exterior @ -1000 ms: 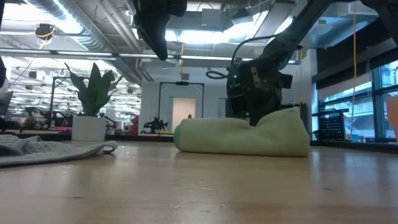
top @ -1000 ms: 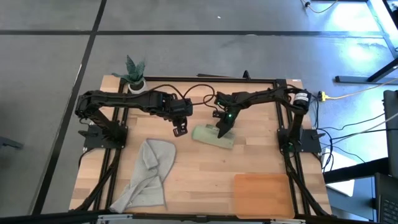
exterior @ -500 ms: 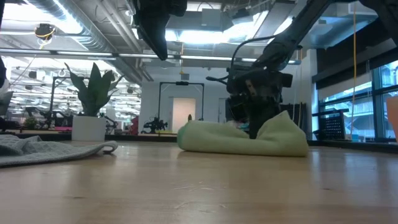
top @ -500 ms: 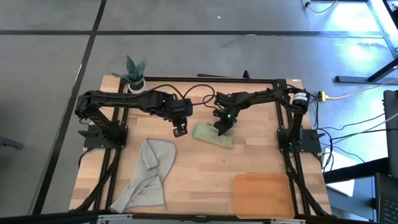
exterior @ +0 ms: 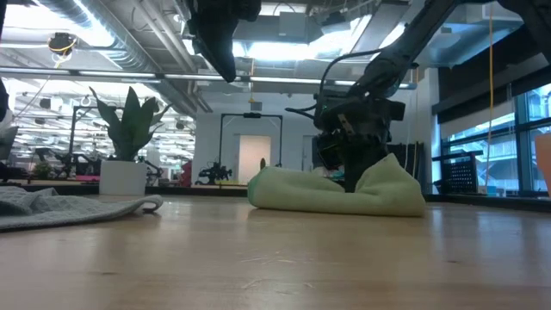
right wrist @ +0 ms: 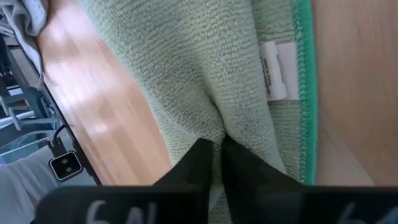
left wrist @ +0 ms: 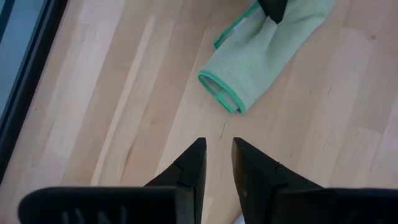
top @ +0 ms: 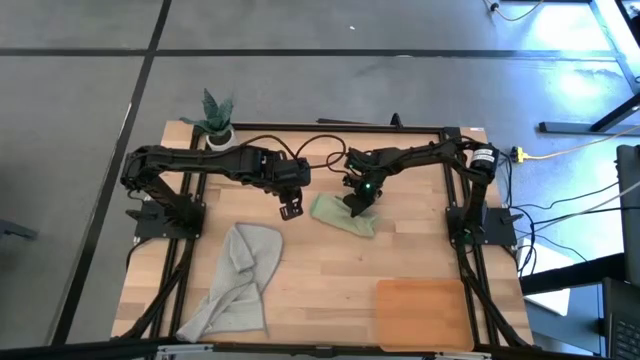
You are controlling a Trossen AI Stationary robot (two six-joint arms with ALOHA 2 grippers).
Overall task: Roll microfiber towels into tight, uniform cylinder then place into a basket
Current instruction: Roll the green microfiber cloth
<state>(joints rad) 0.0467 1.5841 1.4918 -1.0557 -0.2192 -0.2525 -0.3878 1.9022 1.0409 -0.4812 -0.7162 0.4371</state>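
The sage green towel (top: 342, 216) lies rolled into a loose cylinder near the table's middle, its long side on the wood; a green-hemmed open end (left wrist: 221, 93) faces my left gripper. My right gripper (top: 355, 207) is shut on the roll's middle. My left gripper (top: 290, 210) hangs above the table just left of the roll, slightly open, with nothing between its fingers (left wrist: 217, 149). The grey towel (top: 240, 275) lies crumpled at the near left. The orange-brown basket (top: 422, 312) sits at the near right. My right gripper pinches a fold of the green towel's outer layer (right wrist: 214, 127) between its two fingers, at the middle of the roll and beside the white tag (right wrist: 278, 68). The fingers slant down from the far right. The roll rests on the table, dented at the grip (exterior: 349, 185), its right end peaked (exterior: 392, 168).
A white plant pot (top: 217, 135) stands at the far left corner. Bare wood lies between the green roll and the basket, and in front of the roll toward the near edge.
My right gripper has rolled its wrist while pressing down into the green towel. The roll has gone from an even cylinder to one dented at the grip, with its right end raised in a peak and its left end drawn slightly right.
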